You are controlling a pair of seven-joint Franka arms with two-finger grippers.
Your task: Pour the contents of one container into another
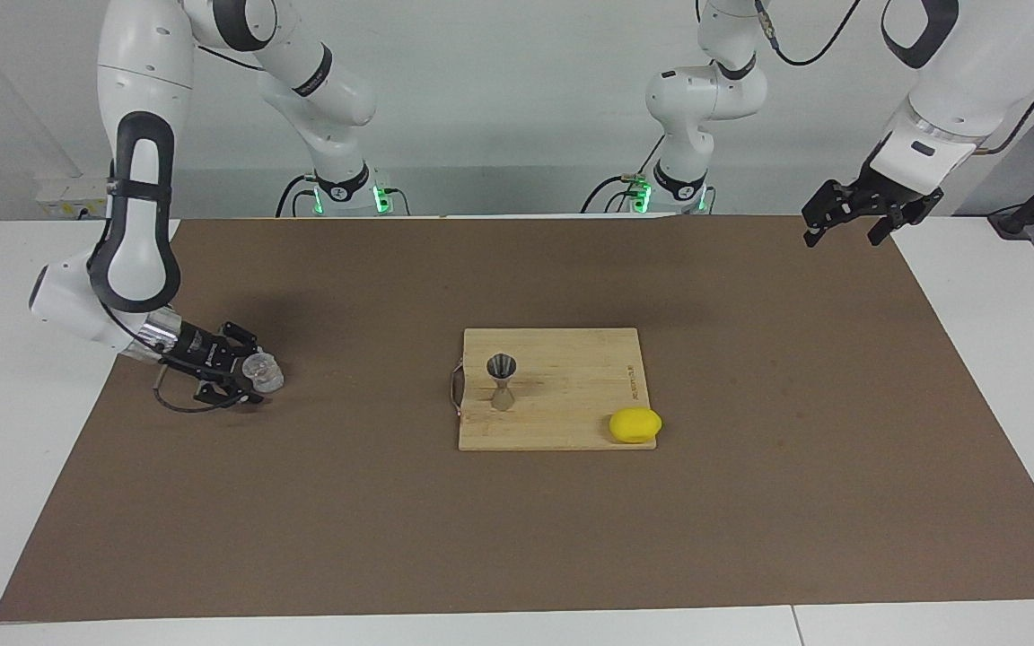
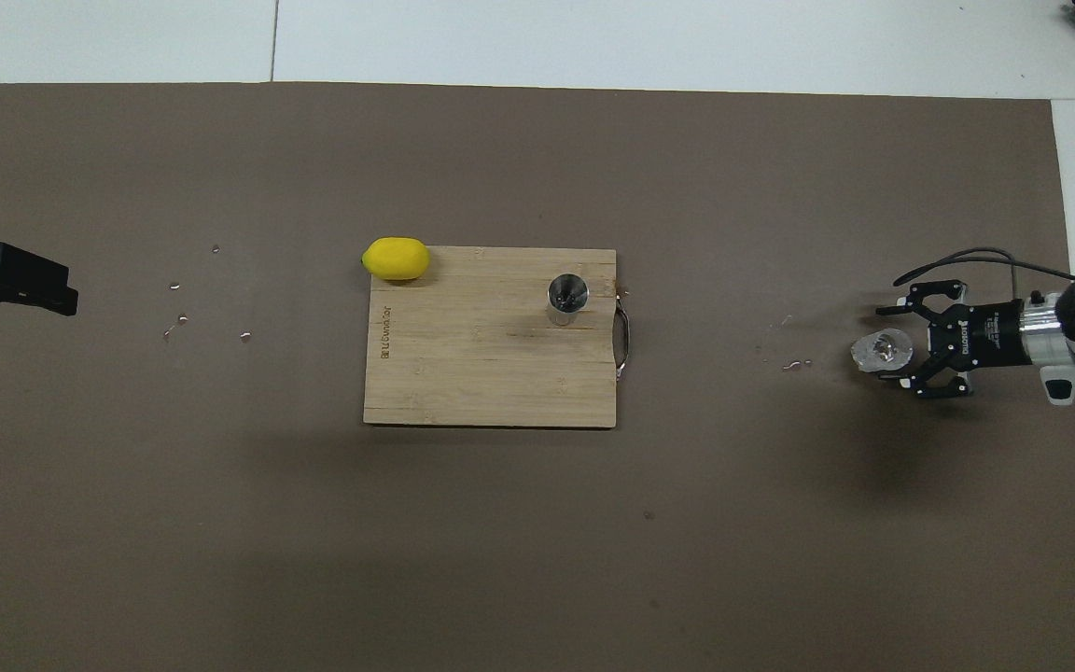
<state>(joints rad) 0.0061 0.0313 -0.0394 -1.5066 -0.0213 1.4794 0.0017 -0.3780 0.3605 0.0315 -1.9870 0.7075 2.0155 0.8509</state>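
The clear glass tumbler stands on the brown mat at the right arm's end of the table; it also shows in the overhead view. My right gripper is low over the mat, open, with its fingers on either side of the tumbler and not closed on it. The steel jigger stands upright on the wooden cutting board in the middle. My left gripper waits open and empty, raised over the mat's edge at the left arm's end.
A yellow lemon lies at the board's corner farthest from the robots, toward the left arm's end. The board has a metal handle on the side toward the tumbler. Small water drops dot the mat.
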